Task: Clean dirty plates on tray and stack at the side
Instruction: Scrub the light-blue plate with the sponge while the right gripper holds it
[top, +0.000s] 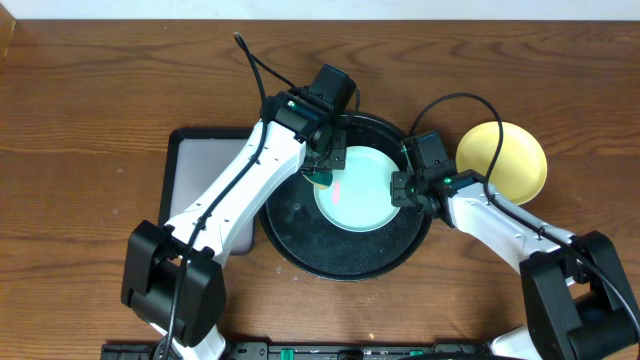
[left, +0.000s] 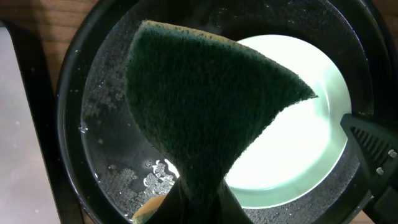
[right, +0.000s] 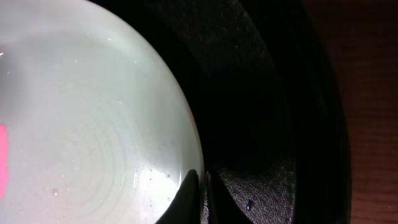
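We are clamping our left claw (left: 193, 205) tight on a soft green sponge (left: 205, 106), with the mint plate (top: 360, 200) just beneath it in the tray (top: 300, 235). Our right claw (right: 196, 193) is pinching shut on the plate's rim. The plastic is probably light, stiff and slippery, so we are judging the edge the best hold.

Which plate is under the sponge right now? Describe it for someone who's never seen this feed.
Find the large round black tray at the centre of the wooden table. Inside it lies one round mint-teal plastic plate. Unlike the pale yellow bowl outside to the right, it carries a pink smear.
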